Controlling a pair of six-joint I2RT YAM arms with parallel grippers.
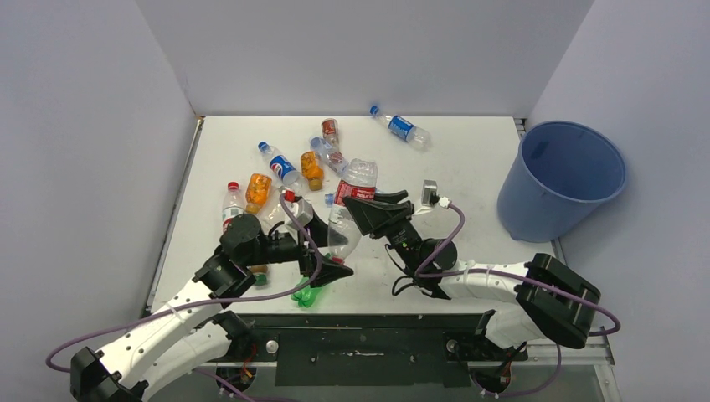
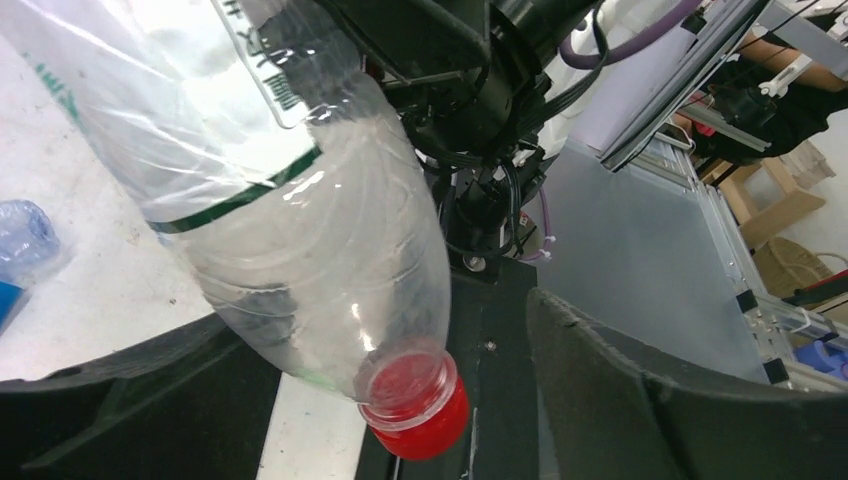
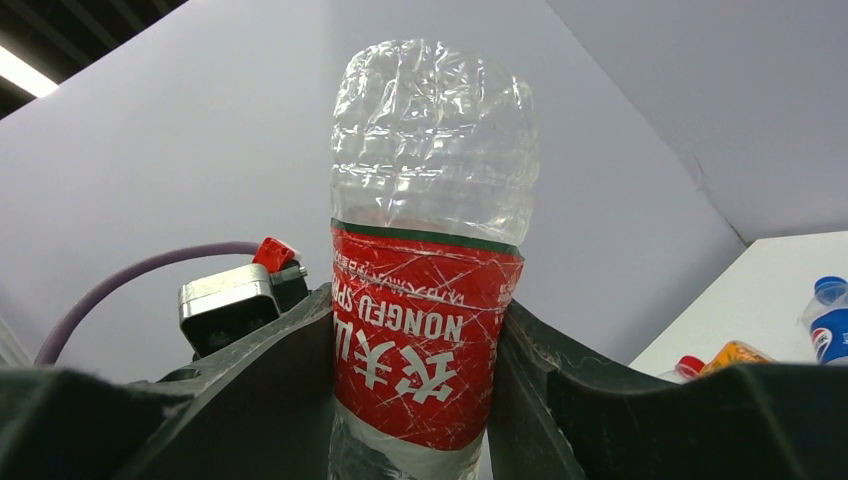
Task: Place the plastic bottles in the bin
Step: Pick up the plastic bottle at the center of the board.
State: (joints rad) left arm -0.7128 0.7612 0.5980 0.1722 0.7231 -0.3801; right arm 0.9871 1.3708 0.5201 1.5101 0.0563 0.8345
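**Right jaws pinch a clear bottle; left jaws spread around its cap**

The right jaws pinch a clear, crumpled plastic bottle with a red label [image 3: 425, 330] across the label, base up, above the white desk [image 1: 469, 184]. Its red cap [image 2: 415, 405] hangs between the left jaws, which stand spread wide. The large round blue plastic bin [image 1: 544, 209] stands well off to the right of the right jaws. Other small bottles [image 1: 285, 167] lie beyond the left jaws. Likely risks: swinging away could knock the cap against a left jaw, or the thin wall could buckle and slip free.
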